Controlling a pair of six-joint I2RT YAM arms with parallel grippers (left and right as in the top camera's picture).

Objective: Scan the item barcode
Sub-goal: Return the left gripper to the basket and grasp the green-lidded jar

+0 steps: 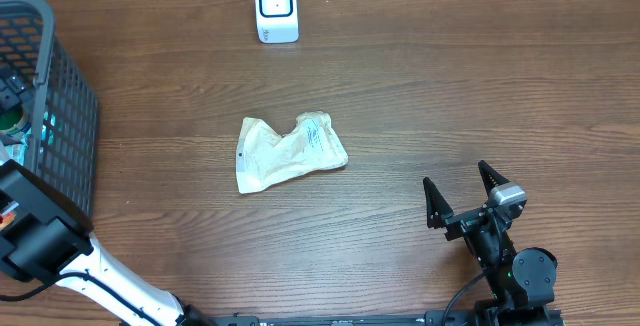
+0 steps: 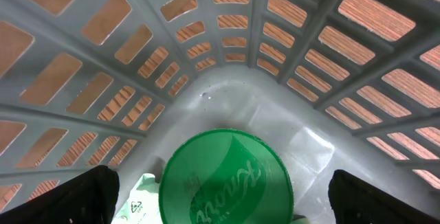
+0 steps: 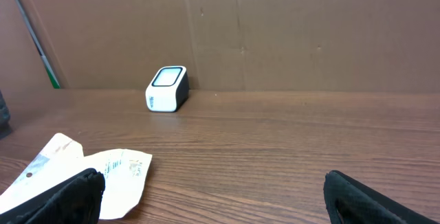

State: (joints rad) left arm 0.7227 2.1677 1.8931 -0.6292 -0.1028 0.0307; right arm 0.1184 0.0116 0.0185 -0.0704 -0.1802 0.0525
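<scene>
The table (image 1: 420,86) is bare wood across most of its surface. The basket (image 1: 60,96) occupies the left edge, and its mesh wall limits movement on that side. The item, a crumpled white packet (image 1: 290,151), lies flat near the table centre, touching neither gripper.

The scanner (image 1: 276,8) stands at the far edge, well apart from the packet, with open table between them. No step of the task is complete: grasp, lift and presentation to the scanner window all remain. The barcode position is probably on the printed face, but the print is too small to confirm.

The right gripper (image 1: 461,191) sits near the front edge, jaws fully spread and holding nothing. The left gripper (image 2: 227,207) hangs inside the basket, jaws equally wide and empty, above a green lid (image 2: 227,172).
</scene>
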